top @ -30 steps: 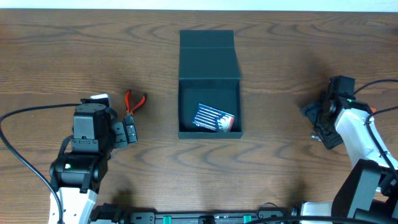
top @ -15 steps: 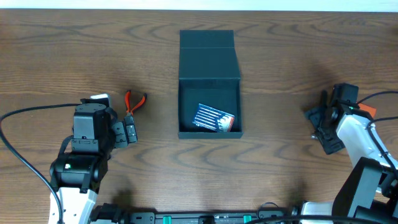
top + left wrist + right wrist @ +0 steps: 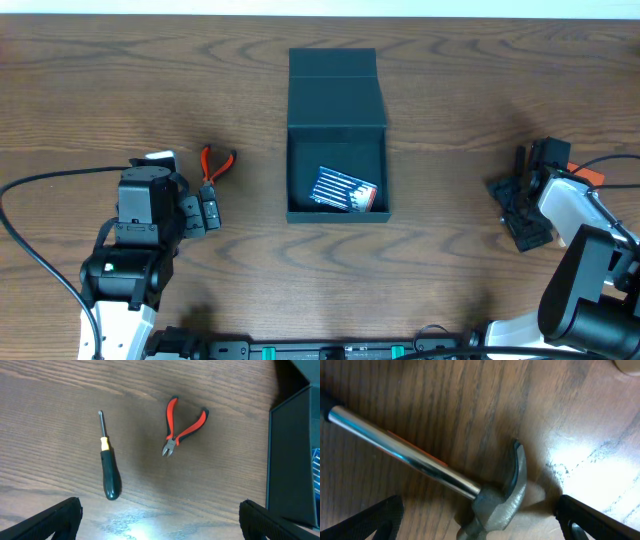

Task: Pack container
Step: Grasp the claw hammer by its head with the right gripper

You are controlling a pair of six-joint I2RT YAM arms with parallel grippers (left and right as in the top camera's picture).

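Observation:
The dark teal container [image 3: 336, 130] stands open at mid-table, its lid flap laid back; a blue striped packet [image 3: 344, 190] lies inside. Its wall shows at the right of the left wrist view [image 3: 292, 460]. Red-handled pliers [image 3: 215, 163] lie left of it, also in the left wrist view [image 3: 183, 425], beside a dark-handled screwdriver [image 3: 107, 462]. My left gripper [image 3: 160, 525] is open and empty above the table near them. My right gripper [image 3: 480, 520] is open, straddling the head of a hammer [image 3: 502, 492] with a steel shaft, at the table's right [image 3: 522, 205].
The wooden table [image 3: 450, 90] runs to a pale far edge. A black cable [image 3: 40, 185] loops at the left by my left arm. A small orange part [image 3: 591, 177] shows by my right arm.
My right arm has moved almost straight down at the table's right side, its gripper now low over the hammer. The left arm, container and tools have not moved.

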